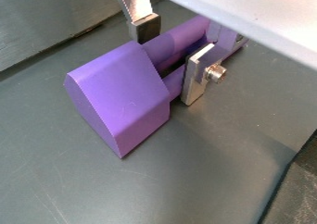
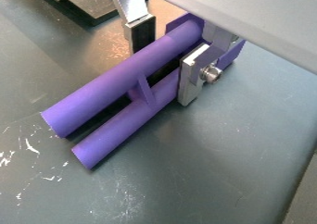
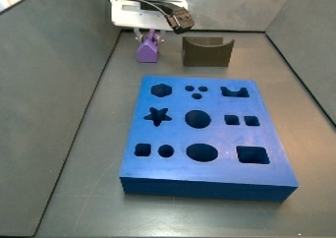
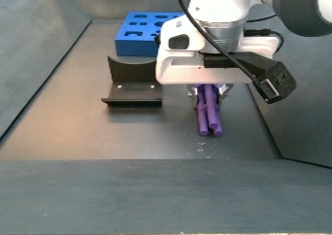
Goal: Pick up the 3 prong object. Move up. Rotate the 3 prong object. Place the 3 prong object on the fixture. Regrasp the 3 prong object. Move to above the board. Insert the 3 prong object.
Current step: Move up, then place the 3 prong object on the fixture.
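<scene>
The 3 prong object (image 1: 118, 98) is a light-purple piece lying flat on the dark floor. Its blocky base fills a wrist view, and its parallel prongs (image 2: 106, 121) run out long in a wrist view. My gripper (image 1: 173, 50) (image 2: 168, 52) is down at the floor with one finger on each side of the prongs, both closing on them. In both side views the gripper (image 3: 151, 30) (image 4: 211, 85) stands over the piece (image 3: 148, 51) (image 4: 211, 115). The fixture (image 3: 206, 51) (image 4: 130, 91) sits close beside it. The blue board (image 3: 262, 134) (image 4: 130, 30) lies farther off.
Grey walls enclose the floor on the sides in both side views. White scratch marks (image 2: 31, 158) mark the floor near the prong tips. A dark corner of the fixture (image 2: 74, 1) shows past the fingers in a wrist view.
</scene>
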Robot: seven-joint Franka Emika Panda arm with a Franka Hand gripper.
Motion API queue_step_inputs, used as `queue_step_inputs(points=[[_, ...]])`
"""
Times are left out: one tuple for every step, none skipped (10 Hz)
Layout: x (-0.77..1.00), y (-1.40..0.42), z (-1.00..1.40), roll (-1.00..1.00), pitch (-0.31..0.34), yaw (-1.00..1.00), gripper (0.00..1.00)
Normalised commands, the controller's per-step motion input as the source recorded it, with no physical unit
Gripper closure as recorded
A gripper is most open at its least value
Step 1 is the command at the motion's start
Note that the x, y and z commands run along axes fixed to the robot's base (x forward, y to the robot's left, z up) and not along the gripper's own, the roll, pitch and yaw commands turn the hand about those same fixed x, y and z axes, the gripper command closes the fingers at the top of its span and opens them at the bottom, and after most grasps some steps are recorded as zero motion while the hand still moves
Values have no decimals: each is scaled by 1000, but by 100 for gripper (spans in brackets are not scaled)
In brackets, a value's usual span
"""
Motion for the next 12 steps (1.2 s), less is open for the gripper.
queue_step_inputs(points=[[0,0,833,0,0,0,100],[-17,-6,803,-7,13,1,100],[-26,-11,710,-28,24,7,100],[-18,-7,598,-52,32,14,100],[-12,-2,437,-84,44,17,100],[-15,-2,316,-106,42,12,100],[-16,0,238,-119,37,8,100],[0,0,1000,0,0,0,100],[-3,0,1000,-8,7,-6,100],[-9,-5,1000,-30,11,-1,100],[-14,-5,1000,-53,17,5,100],[-17,-5,1000,-76,18,7,100]])
